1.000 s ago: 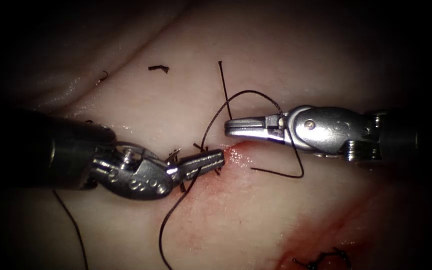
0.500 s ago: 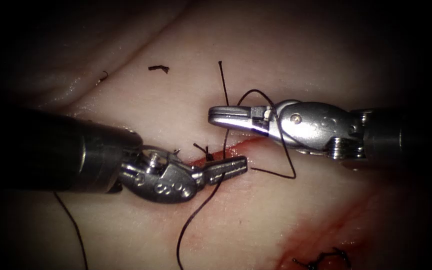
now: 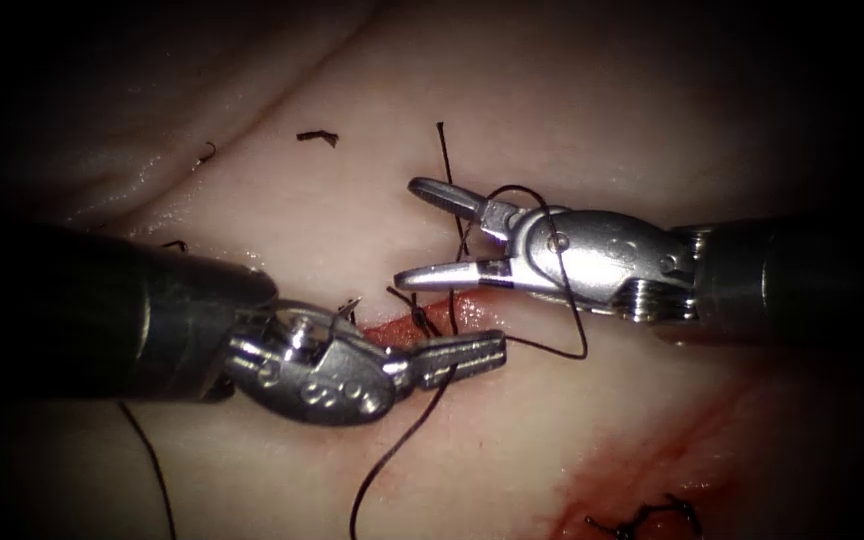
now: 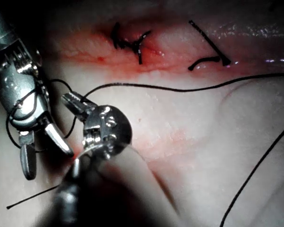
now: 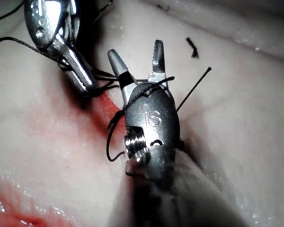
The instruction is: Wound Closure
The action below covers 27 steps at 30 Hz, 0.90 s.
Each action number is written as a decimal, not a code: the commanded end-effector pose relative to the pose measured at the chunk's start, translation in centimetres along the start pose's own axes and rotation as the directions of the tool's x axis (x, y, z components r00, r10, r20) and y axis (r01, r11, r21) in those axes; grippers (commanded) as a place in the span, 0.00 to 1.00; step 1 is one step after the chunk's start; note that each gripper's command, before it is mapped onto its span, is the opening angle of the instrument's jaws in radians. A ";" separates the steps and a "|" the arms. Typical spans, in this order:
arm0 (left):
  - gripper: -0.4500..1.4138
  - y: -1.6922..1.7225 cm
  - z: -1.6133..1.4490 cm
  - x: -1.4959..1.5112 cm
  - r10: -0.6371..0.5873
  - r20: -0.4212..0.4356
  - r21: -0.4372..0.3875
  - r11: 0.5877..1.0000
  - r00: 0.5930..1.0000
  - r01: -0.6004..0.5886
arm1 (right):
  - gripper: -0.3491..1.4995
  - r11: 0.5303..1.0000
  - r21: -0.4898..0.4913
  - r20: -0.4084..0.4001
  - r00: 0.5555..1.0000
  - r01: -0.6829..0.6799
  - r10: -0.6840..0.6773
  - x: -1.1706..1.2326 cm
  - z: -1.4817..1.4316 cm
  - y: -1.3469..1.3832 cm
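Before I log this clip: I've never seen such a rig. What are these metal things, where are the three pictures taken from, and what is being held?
This is a bench surgery robot stitching a cut in pork, the tissue. One picture looks down from an endoscope; the others ride on each arm's wrist. The left gripper is shut on dark thread at the cut, where red fluid lies. The right gripper is open, holding nothing, with thread looped around it. Cut thread ends lie on the tissue. I can't make out a needle.

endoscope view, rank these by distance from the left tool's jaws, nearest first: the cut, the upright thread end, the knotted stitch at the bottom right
From the left tool:
1. The cut, right beside it.
2. The upright thread end, above it.
3. The knotted stitch, far at lower right.
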 end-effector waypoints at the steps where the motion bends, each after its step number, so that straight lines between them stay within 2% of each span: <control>1: 0.00 0.03 0.06 0.00 -0.002 -0.019 -0.002 1.000 1.000 0.002 | 0.62 1.000 0.009 0.029 1.000 0.006 -0.006 -0.14 0.09 -0.04; 7: 0.00 -0.07 0.05 0.00 -0.002 -0.078 -0.019 1.000 0.997 0.001 | 0.61 1.000 -0.023 0.062 0.998 0.009 -0.007 -0.28 0.09 -0.04; 12: 0.00 -0.19 0.05 -0.02 -0.022 -0.107 -0.027 0.999 0.994 0.019 | 0.61 1.000 0.004 0.110 0.994 0.018 -0.019 -0.34 0.11 -0.08; 14: 0.00 -0.33 0.05 -0.05 -0.065 -0.145 -0.030 0.998 0.987 0.062 | 0.61 0.999 0.020 0.137 0.990 0.027 -0.030 -0.40 0.12 -0.12; 16: 0.00 -0.43 0.06 -0.10 -0.094 -0.159 -0.043 0.995 0.983 0.088 | 0.64 0.999 0.034 0.136 0.990 0.030 -0.034 -0.44 0.11 -0.15; 27: 0.00 -0.80 0.13 -0.50 -0.171 -0.223 -0.056 0.985 0.960 0.163 | 0.64 0.991 0.132 0.125 0.991 0.022 -0.038 -0.44 0.08 -0.27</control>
